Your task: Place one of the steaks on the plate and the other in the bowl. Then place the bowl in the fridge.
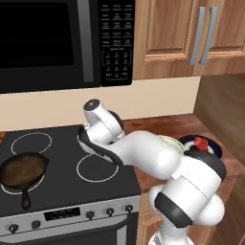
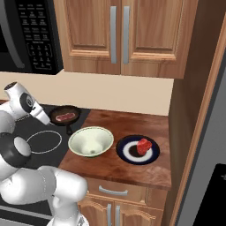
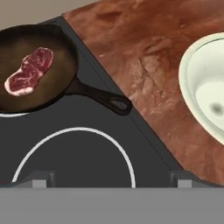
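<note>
My worktop looks like mottled reddish-brown polished wood. The stove top is smooth matt black glass. The skillet seems dull dark iron, the bowl glossy pale ceramic, the cabinets satin wood.

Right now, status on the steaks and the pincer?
Pincer open, empty, above the stove. One steak on the plate. Other steak in the skillet; bowl empty. Nothing in the way.

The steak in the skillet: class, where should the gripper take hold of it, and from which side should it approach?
Grip the steak across its narrower middle, coming straight down from above. It lies flat inside the skillet, whose raised rim likely blocks any sideways approach. The gripper is open, empty and off to one side over the stove.
</note>
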Motion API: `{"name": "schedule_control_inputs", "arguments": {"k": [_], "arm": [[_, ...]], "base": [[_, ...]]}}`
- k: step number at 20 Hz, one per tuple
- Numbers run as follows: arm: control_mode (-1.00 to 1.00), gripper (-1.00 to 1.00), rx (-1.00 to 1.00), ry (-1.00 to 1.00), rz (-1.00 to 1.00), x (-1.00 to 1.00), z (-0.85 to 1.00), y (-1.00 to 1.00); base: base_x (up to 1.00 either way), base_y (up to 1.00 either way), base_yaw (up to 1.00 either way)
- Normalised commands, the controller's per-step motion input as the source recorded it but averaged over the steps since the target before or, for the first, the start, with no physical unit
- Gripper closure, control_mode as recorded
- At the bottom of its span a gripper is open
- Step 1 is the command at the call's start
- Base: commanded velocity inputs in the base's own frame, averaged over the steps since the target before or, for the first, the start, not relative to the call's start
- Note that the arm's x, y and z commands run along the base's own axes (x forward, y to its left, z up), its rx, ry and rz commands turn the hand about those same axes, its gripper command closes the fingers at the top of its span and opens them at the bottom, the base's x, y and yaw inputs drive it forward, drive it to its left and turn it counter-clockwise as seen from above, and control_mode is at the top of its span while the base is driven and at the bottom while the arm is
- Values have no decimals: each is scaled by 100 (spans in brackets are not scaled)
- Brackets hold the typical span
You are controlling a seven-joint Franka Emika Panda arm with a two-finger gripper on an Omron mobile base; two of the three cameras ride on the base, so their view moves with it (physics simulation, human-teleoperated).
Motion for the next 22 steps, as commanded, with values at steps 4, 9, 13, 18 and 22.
{"name": "schedule_control_inputs", "arguments": {"k": [4, 9, 13, 18, 22], "arm": [[-100, -100, 11, 0, 2, 59, -11, 15], [-100, -100, 2, 0, 0, 51, -9, 34], [-100, -100, 0, 1, -4, 44, -2, 19], [-100, -100, -6, 7, -5, 40, -3, 4], [-100, -100, 0, 1, 0, 40, -15, 0]], "base": [[0, 0, 0], [0, 0, 0], [0, 0, 0], [0, 0, 0], [0, 0, 0]]}}
